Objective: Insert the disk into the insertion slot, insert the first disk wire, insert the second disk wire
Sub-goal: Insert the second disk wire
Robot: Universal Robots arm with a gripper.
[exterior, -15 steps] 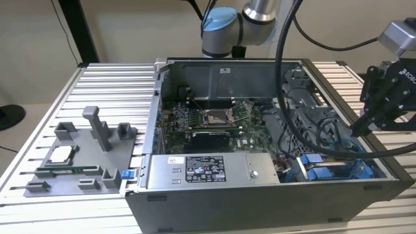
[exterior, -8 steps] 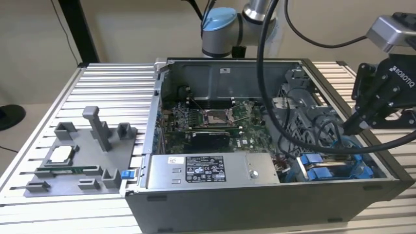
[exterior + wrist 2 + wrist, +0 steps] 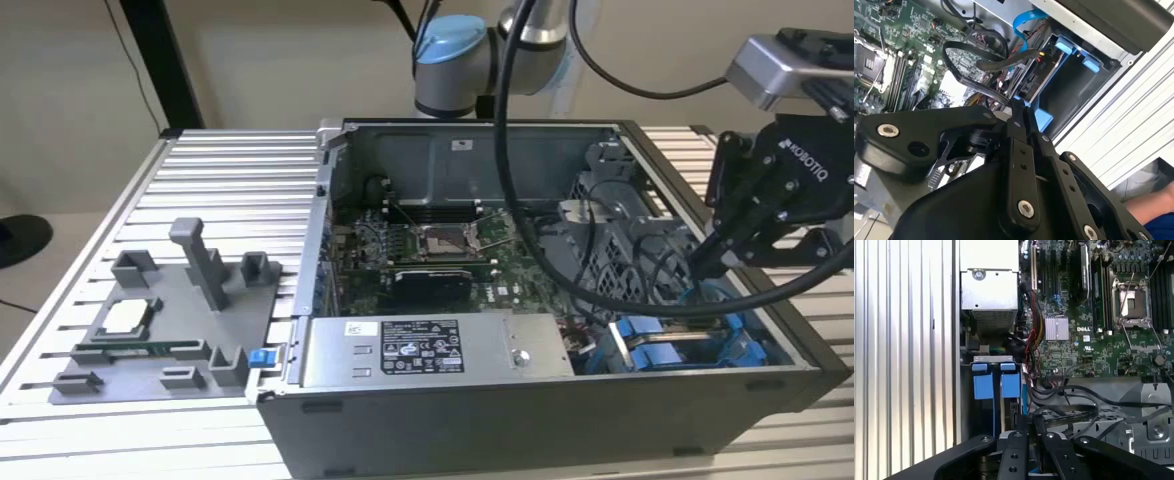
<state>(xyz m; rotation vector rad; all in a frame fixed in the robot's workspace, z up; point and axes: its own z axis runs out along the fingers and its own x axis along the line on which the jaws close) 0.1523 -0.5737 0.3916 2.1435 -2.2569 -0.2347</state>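
Black hand (image 3: 1030, 421), fingers pinched together, sits tight betw. blue-railed insertion slot (image 3: 1010, 385) & cables (image 3: 1069, 415), near case wall (image 3: 956, 340).

I see matt black metal on the gripper (image 3: 1017, 106), glossy blue plastic tabs on the insertion slot (image 3: 983, 386), a dull grey metal power supply box (image 3: 534, 352), and a ribbed, satin aluminium table (image 3: 227, 190).

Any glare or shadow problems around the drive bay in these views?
Exterior view: even light, no glare, insertion slot somewhat dim. Second wrist view: table washed out, slot interior dark. First wrist view: table slats bright, blue tabs well lit.
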